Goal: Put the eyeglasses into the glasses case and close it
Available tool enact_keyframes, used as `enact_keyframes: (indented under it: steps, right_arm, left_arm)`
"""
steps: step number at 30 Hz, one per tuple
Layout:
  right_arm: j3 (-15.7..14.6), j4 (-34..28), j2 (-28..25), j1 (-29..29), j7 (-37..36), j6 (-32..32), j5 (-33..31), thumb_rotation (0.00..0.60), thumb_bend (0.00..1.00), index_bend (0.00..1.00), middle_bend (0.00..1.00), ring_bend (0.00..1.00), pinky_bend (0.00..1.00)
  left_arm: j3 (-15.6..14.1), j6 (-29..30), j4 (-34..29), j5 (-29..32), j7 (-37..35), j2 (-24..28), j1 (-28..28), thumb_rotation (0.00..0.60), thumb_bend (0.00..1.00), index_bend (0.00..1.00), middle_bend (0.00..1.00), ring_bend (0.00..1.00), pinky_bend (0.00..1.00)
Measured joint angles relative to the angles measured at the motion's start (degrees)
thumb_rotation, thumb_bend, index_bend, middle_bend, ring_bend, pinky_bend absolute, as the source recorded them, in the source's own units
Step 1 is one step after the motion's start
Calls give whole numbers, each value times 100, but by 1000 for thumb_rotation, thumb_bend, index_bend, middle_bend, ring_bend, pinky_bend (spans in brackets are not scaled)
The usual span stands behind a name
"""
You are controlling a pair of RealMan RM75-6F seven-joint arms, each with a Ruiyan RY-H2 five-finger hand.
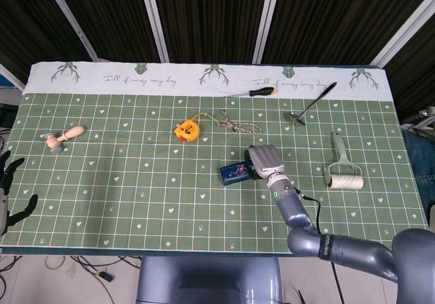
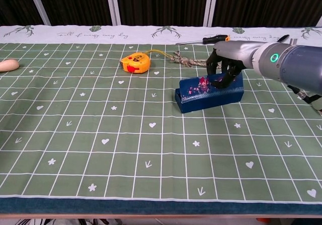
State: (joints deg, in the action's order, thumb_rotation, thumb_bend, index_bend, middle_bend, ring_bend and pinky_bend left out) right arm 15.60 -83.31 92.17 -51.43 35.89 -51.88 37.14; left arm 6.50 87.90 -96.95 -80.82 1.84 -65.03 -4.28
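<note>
Reaching over the blue glasses case [image 2: 210,92] right of the frame's centre in the chest view, the right hand [image 2: 224,70] curls its dark fingers [image 2: 220,77] down onto the case's nearly shut lid. Whether they clasp the case or only press on it, I cannot tell. On the outside of the case's lid a reddish, printed pattern shows. The case sits on the green gridded tablecloth [image 2: 100,134], its lid not yet shut.

In the head view the same hand covers the right end of the case, just right of centre and a little below it. The left hand [image 1: 9,188] hangs at the lower left edge of that frame, off the table, its fingers apart and gripping nothing.

An orange tape measure [image 2: 135,62] lies to the upper left of the case, with a knotted cord [image 2: 188,60] just right of it. A screwdriver [image 1: 262,92] and a small hammer [image 1: 311,103] lie near the white border at the top. A lint roller [image 1: 342,171] rests at the right, and a wooden mallet [image 1: 63,137] at the far left.
</note>
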Motion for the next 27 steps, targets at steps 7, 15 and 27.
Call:
enact_keyframes:
  steps: [7,15,27]
  right_arm:
    - [-54,133,93,-112,30,-21,-65,600,539,722,379,440,504]
    - [-91,277,193,-225,67,-92,-109,600,484,598,376,434,504]
    - [-93,198,222,-294,57,-216,-110,600,220,135,367,430,503]
  left_arm:
    - [1,2,-3,-3,-14,6,2,600,312,138,0,0,0]
    - [1,4,-7,-7,-6,7,1,600,312,138,0,0,0]
    - [2,-4,5,-2,52,-10,-8,600,312,138,0,0,0]
